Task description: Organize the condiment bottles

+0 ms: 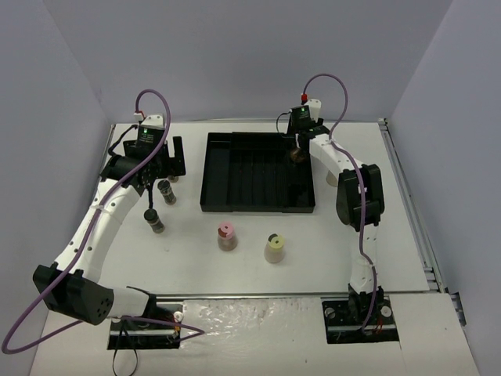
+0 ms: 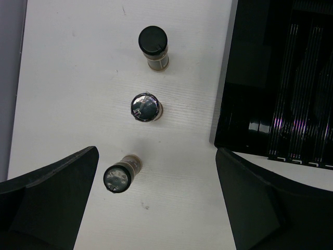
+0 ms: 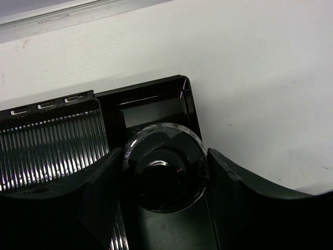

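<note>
My right gripper [image 1: 297, 150] is shut on a dark-filled bottle [image 3: 164, 172] with a black cap and holds it upright in the far right corner of the black ribbed tray [image 1: 235, 168]. My left gripper [image 2: 156, 208] is open and empty above three bottles left of the tray: a black-capped one far [image 2: 153, 47], a shiny-capped one in the middle [image 2: 144, 108], a black-capped one near [image 2: 118, 174]. The pink-capped bottle [image 1: 226, 235] and the yellow-capped bottle [image 1: 274, 247] stand in front of the tray.
The tray's left wall [image 2: 229, 78] lies close to the right of the three bottles. A small white object [image 1: 333, 178] shows beside the right arm, partly hidden. Grey walls enclose the table.
</note>
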{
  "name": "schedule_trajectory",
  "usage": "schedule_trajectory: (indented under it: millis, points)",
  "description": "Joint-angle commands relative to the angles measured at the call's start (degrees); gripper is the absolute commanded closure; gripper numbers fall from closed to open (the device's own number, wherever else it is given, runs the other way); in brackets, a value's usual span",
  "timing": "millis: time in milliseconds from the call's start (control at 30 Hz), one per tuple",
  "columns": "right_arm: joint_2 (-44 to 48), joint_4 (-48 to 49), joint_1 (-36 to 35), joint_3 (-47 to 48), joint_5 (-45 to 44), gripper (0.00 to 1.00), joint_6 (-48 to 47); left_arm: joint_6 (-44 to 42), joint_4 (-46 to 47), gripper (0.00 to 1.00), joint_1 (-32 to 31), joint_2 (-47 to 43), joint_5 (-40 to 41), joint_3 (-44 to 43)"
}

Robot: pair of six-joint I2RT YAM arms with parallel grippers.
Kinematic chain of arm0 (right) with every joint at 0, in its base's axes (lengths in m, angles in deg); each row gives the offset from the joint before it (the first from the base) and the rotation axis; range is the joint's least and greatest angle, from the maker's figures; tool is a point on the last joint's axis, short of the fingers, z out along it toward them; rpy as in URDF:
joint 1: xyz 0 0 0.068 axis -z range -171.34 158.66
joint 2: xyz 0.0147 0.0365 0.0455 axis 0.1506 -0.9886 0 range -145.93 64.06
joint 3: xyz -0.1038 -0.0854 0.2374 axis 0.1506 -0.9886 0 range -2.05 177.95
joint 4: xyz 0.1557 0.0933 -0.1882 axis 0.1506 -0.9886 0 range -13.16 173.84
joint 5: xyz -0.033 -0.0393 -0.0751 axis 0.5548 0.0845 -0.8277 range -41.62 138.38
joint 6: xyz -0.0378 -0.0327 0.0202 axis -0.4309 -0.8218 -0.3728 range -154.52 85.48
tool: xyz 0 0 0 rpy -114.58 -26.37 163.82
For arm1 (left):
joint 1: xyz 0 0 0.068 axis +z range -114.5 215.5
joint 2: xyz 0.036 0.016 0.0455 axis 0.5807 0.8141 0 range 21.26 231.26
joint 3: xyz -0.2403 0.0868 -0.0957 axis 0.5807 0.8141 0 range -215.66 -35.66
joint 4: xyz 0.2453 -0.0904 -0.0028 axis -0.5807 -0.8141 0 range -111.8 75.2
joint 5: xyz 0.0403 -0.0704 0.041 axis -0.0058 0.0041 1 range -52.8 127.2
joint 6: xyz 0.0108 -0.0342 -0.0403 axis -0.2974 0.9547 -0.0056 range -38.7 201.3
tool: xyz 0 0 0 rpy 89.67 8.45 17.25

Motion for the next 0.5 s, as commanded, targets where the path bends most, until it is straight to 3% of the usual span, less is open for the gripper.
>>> schedule_trajectory:
  millis: [0, 133, 200, 267, 400, 467]
  points:
    - [1.03, 4.83, 0.03, -0.67, -0.36, 0.99, 0.26, -0.39, 1.3, 0.07, -0.32, -1.74, 0.96, -3.06]
    - [1.37, 4.83, -0.6, -1.0, -0.9, 0.7, -0.22, -0.24, 1.38, 0.07, -0.32, -1.7, 0.87, -2.89]
    - [1.77, 4.68, -0.9, -1.37, -1.27, 0.48, -0.37, -0.29, 1.46, 0.07, -0.32, -1.84, 0.87, -2.81]
    - [2.08, 4.41, -1.08, -1.5, -1.64, 0.32, -0.39, -0.21, 1.47, 0.06, -0.32, -1.87, 0.87, -2.74]
    - [2.73, 2.62, -1.22, -1.26, -1.97, 0.19, -0.31, -0.3, 1.39, 0.06, -0.32, -1.87, 0.87, -2.8]
    - [3.27, 1.97, -1.35, -1.3, -2.42, 0.18, -0.42, -0.21, 1.48, 0.07, -0.32, -1.87, 0.78, -2.79]
